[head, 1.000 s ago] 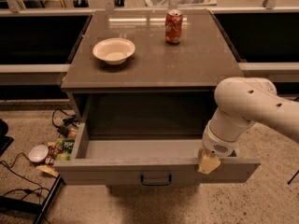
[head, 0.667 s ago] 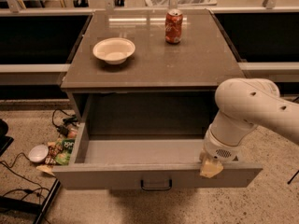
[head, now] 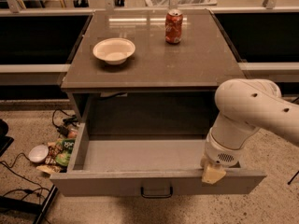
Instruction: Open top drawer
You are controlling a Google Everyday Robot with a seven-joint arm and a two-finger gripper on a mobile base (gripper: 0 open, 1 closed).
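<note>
Your gripper (head: 213,173) sat on the drawer's (head: 117,185) front lip, with the handle (head: 156,192) off to its left. Couldn't tell if it was pinching or just hooked. The drawer was way out, so an off-centre pull could've racked it or yanked it off its rails.

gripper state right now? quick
Gripper: at the right end of the front edge of the top drawer, which is pulled out; open or closed cannot be told.
</note>
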